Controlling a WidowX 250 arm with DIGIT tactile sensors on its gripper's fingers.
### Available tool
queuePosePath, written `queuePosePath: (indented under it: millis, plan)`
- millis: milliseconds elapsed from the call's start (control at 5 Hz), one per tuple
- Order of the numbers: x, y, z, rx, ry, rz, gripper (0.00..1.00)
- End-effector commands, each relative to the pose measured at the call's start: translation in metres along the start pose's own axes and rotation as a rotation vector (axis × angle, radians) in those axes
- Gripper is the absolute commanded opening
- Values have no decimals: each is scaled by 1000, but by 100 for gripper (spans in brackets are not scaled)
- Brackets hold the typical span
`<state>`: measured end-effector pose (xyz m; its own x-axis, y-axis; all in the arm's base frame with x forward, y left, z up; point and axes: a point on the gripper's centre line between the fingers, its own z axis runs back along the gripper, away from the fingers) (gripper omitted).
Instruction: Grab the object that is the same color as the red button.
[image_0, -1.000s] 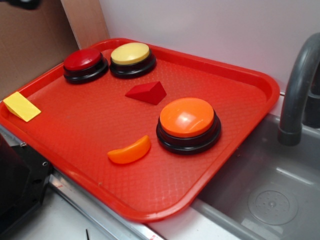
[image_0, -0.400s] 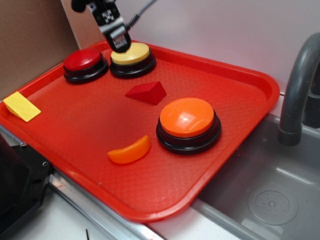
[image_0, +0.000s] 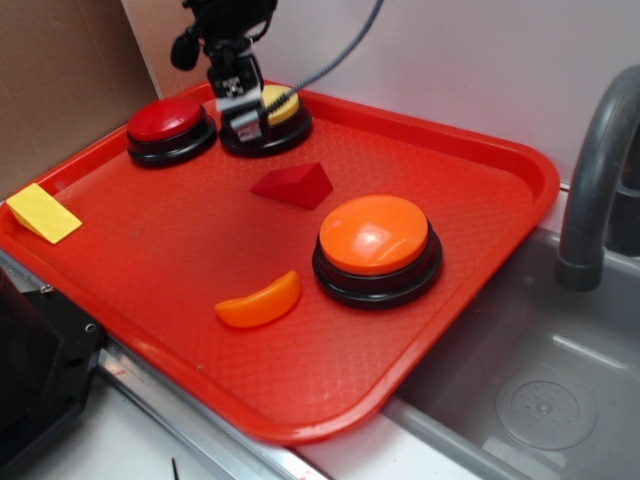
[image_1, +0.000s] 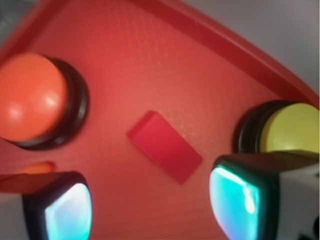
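Dark-red wedge block (image_0: 292, 185) sits loose mid-tray (image_0: 500, 170), between the yellow button (image_0: 285, 112) and the orange button (image_0: 377, 247), with the red button (image_0: 168, 124) off to its left. Gripper (image_0: 244, 122) has just dropped from above the yellow button's dome to hang lower in front of it, closer to the wedge. Wrist view has the block (image_1: 165, 146) framed between spread fingers (image_1: 67, 210), nothing held; looks like the approach, with descent and close left.

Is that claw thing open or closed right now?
Open. In the wrist view the gripper's two fingers stand wide apart, empty, with the red wedge showing on the tray between them.
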<state>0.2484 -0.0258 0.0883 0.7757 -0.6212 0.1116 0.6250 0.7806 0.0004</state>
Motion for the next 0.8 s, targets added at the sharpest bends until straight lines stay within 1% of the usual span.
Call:
queuePosePath:
  millis: [0,400,600]
  plan:
    - [6,1,-19,48,-19,-70,100]
    - [13,0,-37,55,5,-135,100]
    - [12,1,-46,28,2,-143,100]
